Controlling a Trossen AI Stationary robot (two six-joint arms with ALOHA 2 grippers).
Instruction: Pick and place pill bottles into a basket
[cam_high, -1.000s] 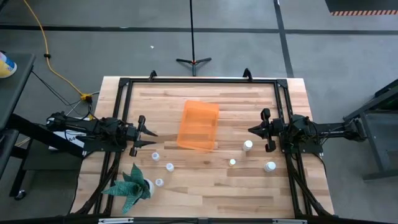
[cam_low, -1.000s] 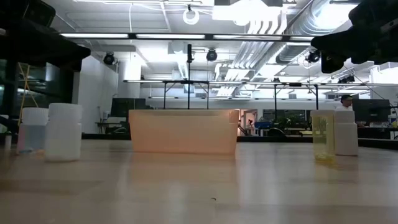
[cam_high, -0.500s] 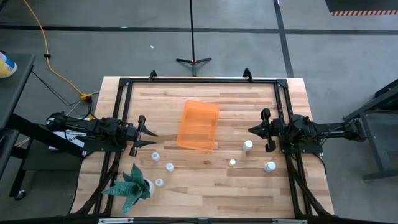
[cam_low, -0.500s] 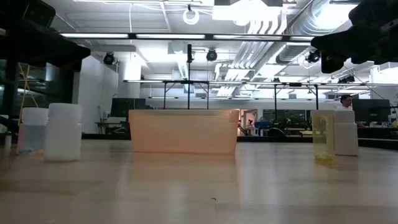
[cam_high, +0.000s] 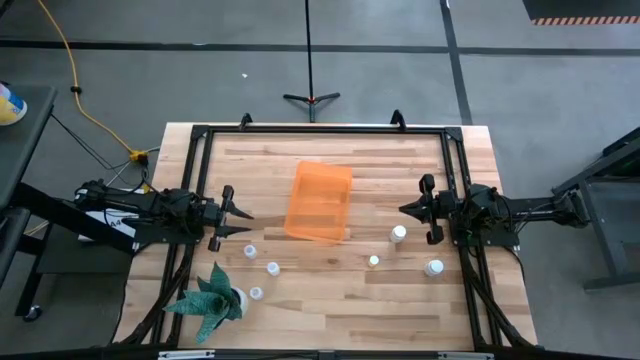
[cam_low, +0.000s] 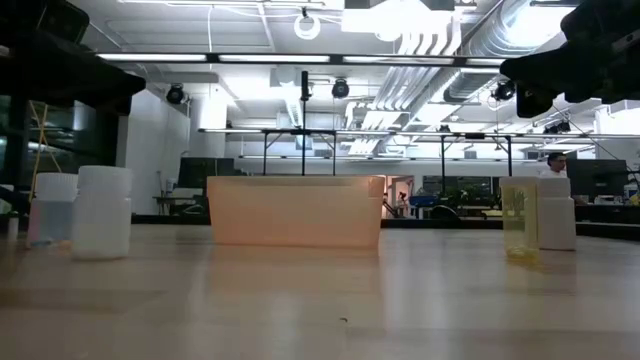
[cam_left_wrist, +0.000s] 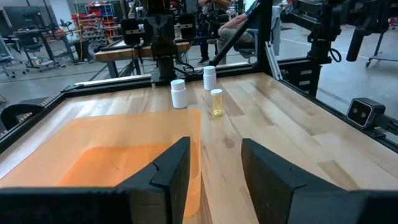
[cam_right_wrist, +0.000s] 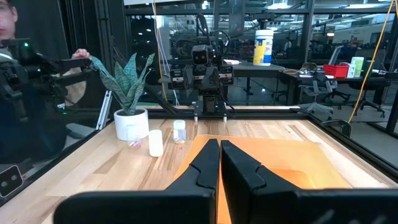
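The orange bin (cam_high: 319, 202) lies on the table's middle, toward the far side; it also shows in the low view (cam_low: 295, 211). Three white pill bottles stand near the left front: (cam_high: 249, 251), (cam_high: 273, 267), (cam_high: 256, 293). At the right front stand two white bottles (cam_high: 399, 233), (cam_high: 434, 267) and a yellowish one (cam_high: 374, 261). My left gripper (cam_high: 240, 218) is open and empty at the bin's left (cam_left_wrist: 214, 168). My right gripper (cam_high: 405, 210) is shut and empty at the bin's right (cam_right_wrist: 221, 163), just beyond the nearest bottle.
A green spiky plant in a white pot (cam_high: 212, 298) stands at the table's front left corner, close to the left bottles. A black frame (cam_high: 320, 130) runs along the table's far and side edges. Bare wood lies between the two bottle groups.
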